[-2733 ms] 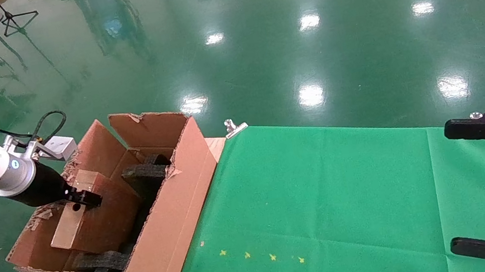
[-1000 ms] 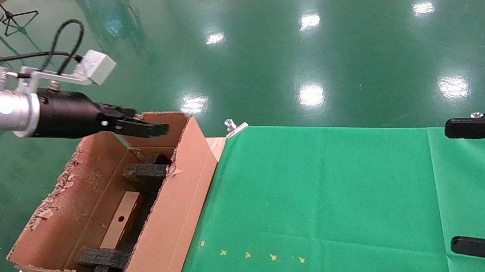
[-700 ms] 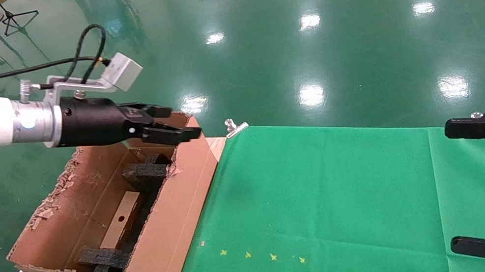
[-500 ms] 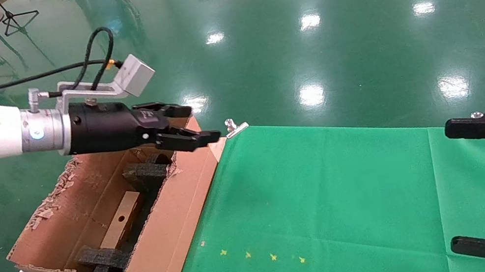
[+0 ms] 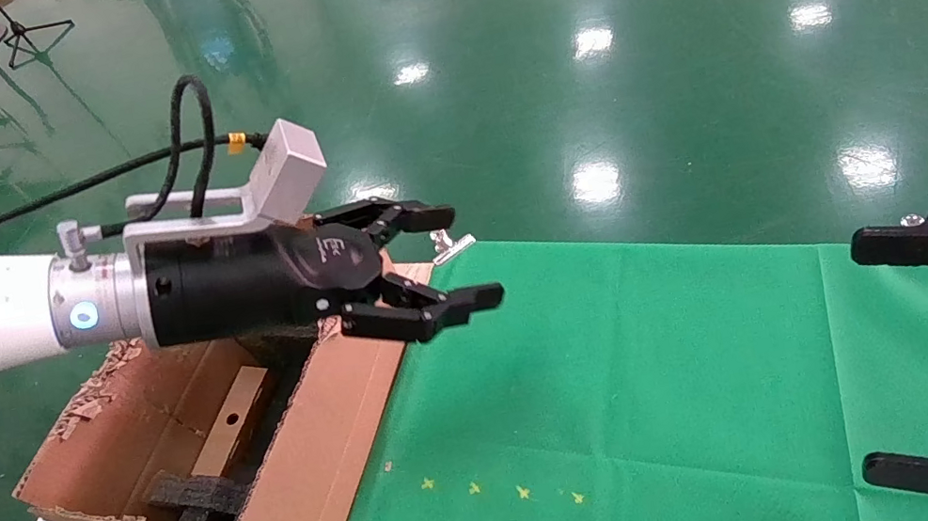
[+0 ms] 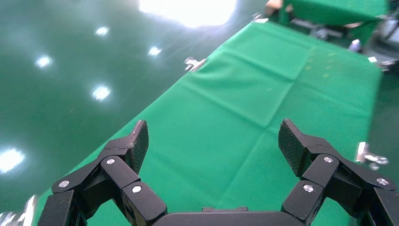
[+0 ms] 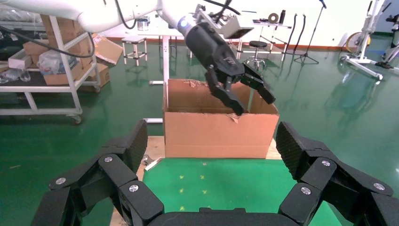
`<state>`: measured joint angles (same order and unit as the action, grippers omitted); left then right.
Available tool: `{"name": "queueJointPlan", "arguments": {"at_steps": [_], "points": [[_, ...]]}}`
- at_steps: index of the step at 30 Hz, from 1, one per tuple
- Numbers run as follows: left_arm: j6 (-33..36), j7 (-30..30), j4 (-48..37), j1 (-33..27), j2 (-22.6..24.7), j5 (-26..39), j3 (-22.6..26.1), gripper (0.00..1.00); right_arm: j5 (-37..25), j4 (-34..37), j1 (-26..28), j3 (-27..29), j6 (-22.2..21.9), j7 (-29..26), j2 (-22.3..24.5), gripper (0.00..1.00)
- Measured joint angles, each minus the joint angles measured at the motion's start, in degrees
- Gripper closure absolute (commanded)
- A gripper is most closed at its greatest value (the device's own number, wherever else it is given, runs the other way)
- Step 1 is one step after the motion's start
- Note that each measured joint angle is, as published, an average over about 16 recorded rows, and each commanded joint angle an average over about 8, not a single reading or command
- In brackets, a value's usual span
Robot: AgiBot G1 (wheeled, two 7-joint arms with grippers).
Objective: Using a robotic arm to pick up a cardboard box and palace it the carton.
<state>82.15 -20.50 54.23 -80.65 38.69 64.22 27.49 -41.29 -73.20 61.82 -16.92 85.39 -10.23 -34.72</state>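
White robotic arm's black left gripper (image 5: 437, 260) spread wide, empty, above large brown corrugated carton (image 5: 331, 427) | slim brown cardboard box (image 5: 231, 423) inside carton | right gripper (image 7: 211, 155) wide, parked well apart

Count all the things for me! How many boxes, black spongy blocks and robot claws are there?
Brown boxes: 2, the big carton and the slim cardboard box lying inside it.
Black foam blocks showing: 2, one near, one far.
Robot claws: 2, left gripper and right gripper, both open.
Total: 6
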Motion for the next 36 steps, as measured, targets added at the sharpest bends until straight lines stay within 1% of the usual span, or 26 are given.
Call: {"name": "queueJointPlan", "arguments": {"at_steps": [14,21,27,36], "points": [[2.4,6.5,12.9,12.7,-2.4,-14.9,-7.6,0.00,0.0,0.0,0.0,0.0,0.0,0.0,0.0,0.00],[3.3,9.0,18.1,17.8,-3.4,-20.9,-10.7,0.00,0.0,0.0,0.0,-0.1,0.0,0.0,0.0,0.00],[3.7,10.0,20.2,20.0,-3.8,-23.5,-12.0,0.00,0.1,0.0,0.0,-0.1,0.0,0.0,0.0,0.00],[3.8,10.0,20.2,20.0,-3.8,-23.5,-12.0,0.00,0.1,0.0,0.0,-0.1,-0.1,0.0,0.0,0.00]]}}
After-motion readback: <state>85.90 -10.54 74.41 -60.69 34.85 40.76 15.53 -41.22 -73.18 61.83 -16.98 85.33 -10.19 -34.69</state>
